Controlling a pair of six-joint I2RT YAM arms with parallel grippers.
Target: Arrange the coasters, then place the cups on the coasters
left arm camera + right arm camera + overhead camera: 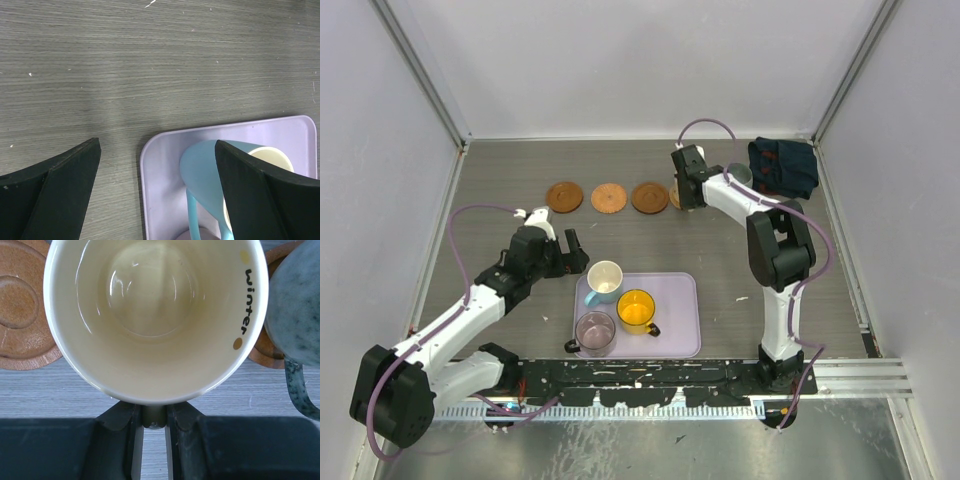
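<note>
Grey wood-grain tabletop (pixel 520 165), pale walls (pixel 640 60), row of coasters (pixel 608 198), lavender tray (pixel 682 310)

coasters (pixel 608 198): far row | blue cup (pixel 605 281), orange cup (pixel 637 311), purple cup (pixel 595 330): on tray (pixel 680 300) | cream cup (pixel 155 315): beside grey-green cup (pixel 295 305)

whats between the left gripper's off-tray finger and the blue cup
Left wrist view: bare table, then the lavender tray's corner; nothing else between that finger and the light blue cup.
</note>
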